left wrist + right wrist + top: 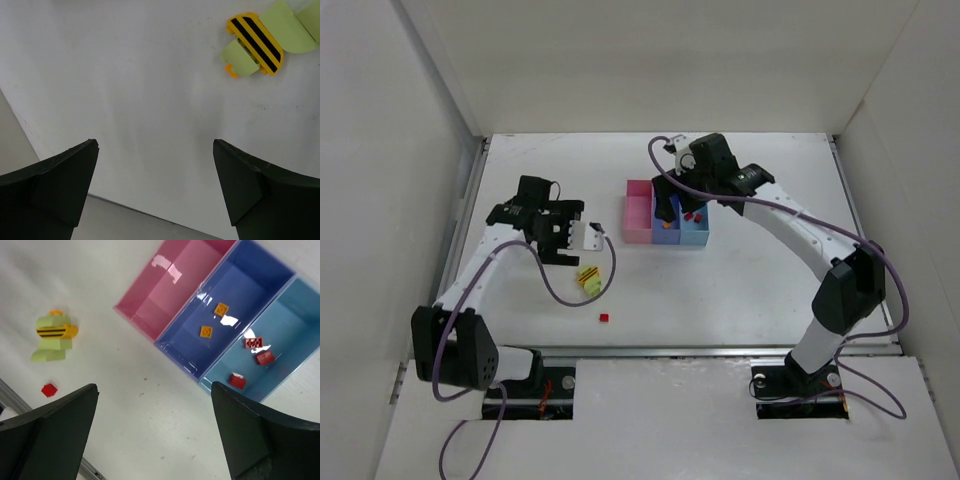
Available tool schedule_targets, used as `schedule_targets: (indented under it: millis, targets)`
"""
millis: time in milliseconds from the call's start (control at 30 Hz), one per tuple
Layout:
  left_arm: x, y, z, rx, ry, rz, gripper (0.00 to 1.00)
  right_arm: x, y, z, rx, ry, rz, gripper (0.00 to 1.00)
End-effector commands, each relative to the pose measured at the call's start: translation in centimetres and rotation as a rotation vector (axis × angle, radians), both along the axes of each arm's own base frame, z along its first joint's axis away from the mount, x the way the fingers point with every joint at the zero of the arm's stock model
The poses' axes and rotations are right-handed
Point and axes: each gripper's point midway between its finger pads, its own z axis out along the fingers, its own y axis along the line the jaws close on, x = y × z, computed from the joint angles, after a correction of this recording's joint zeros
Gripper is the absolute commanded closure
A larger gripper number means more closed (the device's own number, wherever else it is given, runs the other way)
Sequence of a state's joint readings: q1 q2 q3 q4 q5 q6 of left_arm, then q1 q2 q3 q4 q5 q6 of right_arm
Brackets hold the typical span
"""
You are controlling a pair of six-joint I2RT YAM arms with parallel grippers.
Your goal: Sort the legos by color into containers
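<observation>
Trouble is likeliest with the two pieces not yet sorted. The clump (588, 279), yellow with dark stripes and pale green parts, lies on the table (750, 290) left of the tray (625, 212) and nearer. The loose red brick (604, 318) lies nearer again, close to the table's near edge.

The left gripper (155, 145) hangs with its fingers wide apart and nothing between them. In its wrist view the clump sits off toward the far right corner, not under the gap, so closing here would catch only air. A descent without re-centring could land a finger on the clump and shove it aside. Whether its parts are firmly joined I cannot tell; if they are not, a squeeze might split it.

The right gripper (154, 390), also spread and empty, hovers over the tray. Below it the pink bin (167, 285) is bare, the blue-violet bin (250, 285) holds two orange bricks (205, 331), and the light blue bin (295, 320) holds three red bricks (265, 357). If the left arm carries anything to the tray while the right one is there, the arms could collide. The loose red brick is small and low, so a fingertip could flick it over the near edge.
</observation>
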State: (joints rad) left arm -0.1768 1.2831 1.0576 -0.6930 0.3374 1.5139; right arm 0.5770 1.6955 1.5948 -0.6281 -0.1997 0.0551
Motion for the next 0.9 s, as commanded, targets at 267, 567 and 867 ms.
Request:
schedule_targets:
  millis: [267, 567, 867]
  targets:
    - [-3.2, -3.2, -3.9, 0.13, 0.042, -0.703, 0.0, -1.6, 0.5, -0.1, 0.023, -0.047, 0.072, 0.0]
    - [-5.9, -4.7, -6.2, 0.141, 0.171, -0.8, 0.07, -1.5, 1.0, -1.1, 0.024, -0.037, 0.095, 0.0]
    - [-5.4, -5.3, -7.8, 0.141, 0.204, -0.774, 0.22, -1.5, 1.1, -1.4, 0.019, -0.032, 0.109, 0.0]
